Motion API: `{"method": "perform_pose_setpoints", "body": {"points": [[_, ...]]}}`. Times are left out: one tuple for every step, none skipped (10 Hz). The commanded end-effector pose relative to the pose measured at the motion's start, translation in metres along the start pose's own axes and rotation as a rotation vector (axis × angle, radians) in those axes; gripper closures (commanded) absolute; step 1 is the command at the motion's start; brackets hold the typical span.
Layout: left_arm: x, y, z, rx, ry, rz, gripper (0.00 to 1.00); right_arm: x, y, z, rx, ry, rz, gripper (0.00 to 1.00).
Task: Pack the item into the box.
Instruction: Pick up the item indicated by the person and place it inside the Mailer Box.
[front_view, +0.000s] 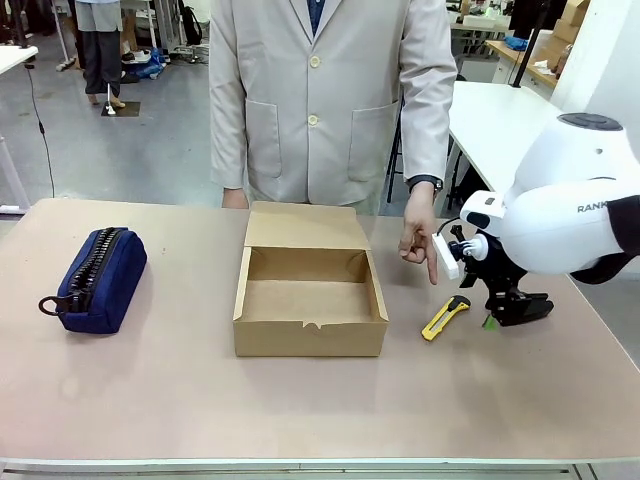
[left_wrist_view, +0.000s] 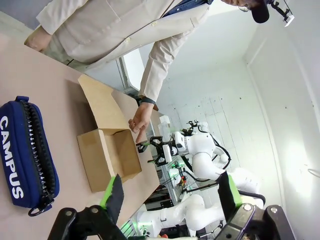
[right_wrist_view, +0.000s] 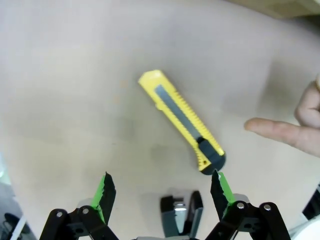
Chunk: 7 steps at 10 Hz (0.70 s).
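Observation:
The item, a slim yellow utility knife (front_view: 446, 317) with a black end, lies on the table just right of the box (front_view: 310, 338), an open brown cardboard box with its flap lid laid back. My right gripper (front_view: 506, 314) hovers low beside the knife on its right, open. In the right wrist view the knife (right_wrist_view: 182, 120) lies slantwise just beyond the open green-padded fingers (right_wrist_view: 220, 190), nothing held between them. A person's hand (front_view: 420, 245) points a finger (right_wrist_view: 280, 132) down at the knife. My left gripper (left_wrist_view: 170, 200) is open and empty, far from the box (left_wrist_view: 107, 150).
A navy zip pouch (front_view: 100, 278) lies at the table's left, also close under the left wrist camera as a pouch (left_wrist_view: 25, 155) printed CAMPUS. The person in a beige coat (front_view: 320, 100) stands at the far edge behind the box.

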<state>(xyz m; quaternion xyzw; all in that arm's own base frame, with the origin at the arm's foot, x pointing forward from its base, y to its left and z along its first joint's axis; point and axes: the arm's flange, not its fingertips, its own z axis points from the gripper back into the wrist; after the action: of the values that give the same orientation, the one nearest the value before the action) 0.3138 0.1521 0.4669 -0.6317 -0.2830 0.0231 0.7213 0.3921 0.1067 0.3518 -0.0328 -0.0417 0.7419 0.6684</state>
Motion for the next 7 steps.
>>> {"method": "perform_pose_setpoints", "body": {"points": [[0.001, -0.002, -0.001, -0.017, -0.008, -0.021, 0.00, -0.010, -0.004, -0.016, -0.053, -0.027, 0.017, 0.00], [0.001, -0.002, -0.001, -0.017, -0.008, -0.021, 0.00, -0.011, -0.008, -0.024, -0.061, -0.043, 0.027, 0.00], [0.001, -0.002, -0.001, -0.017, -0.008, -0.021, 0.00, -0.010, -0.011, -0.030, -0.086, -0.058, 0.030, 0.00], [0.001, -0.002, -0.001, -0.017, -0.008, -0.021, 0.00, -0.010, -0.014, -0.036, -0.105, -0.068, 0.030, 0.00], [0.001, -0.002, -0.001, -0.017, -0.008, -0.021, 0.00, -0.010, -0.016, -0.043, -0.106, -0.066, 0.027, 0.00], [0.001, -0.002, -0.001, -0.017, -0.008, -0.021, 0.00, -0.010, -0.017, -0.049, -0.101, -0.097, 0.026, 0.00], [0.001, -0.002, -0.001, -0.017, -0.008, -0.021, 0.00, -0.009, -0.018, -0.054, -0.073, -0.114, 0.032, 0.00]]}}
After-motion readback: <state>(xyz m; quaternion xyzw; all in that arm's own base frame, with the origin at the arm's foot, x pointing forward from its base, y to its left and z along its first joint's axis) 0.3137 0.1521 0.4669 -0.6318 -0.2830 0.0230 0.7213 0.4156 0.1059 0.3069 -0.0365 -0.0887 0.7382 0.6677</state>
